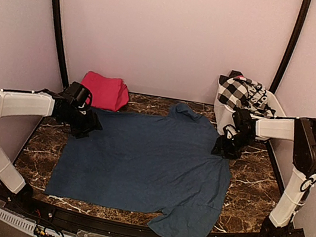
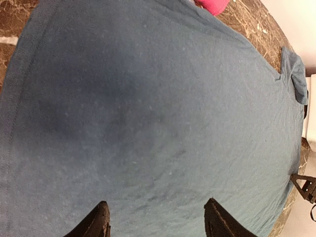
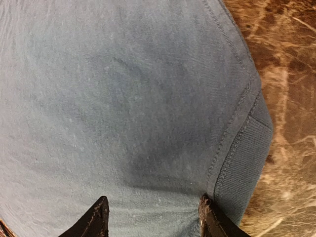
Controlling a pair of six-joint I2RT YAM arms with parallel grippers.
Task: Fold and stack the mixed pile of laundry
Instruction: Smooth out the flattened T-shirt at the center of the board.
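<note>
1 navy shirt (image 1: 145, 158) flat, left gripper (image 2: 157, 216), right gripper (image 3: 153, 212), jaws apart

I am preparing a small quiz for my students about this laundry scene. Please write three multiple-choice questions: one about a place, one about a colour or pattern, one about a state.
1. Where on the table does the pink cloth lie?
A. at the near edge
B. at the far left corner
C. in the middle

2. What pattern has the garment in the white tub?
A. black-and-white checks
B. green stripes
C. plain yellow

3. How does the blue shirt lie?
A. rolled in a ball
B. folded in half
C. spread flat

Answers:
1 B, it sits by the back wall on the left.
2 A, the checks show above the rim.
3 C, its body and sleeves lie open.
</note>
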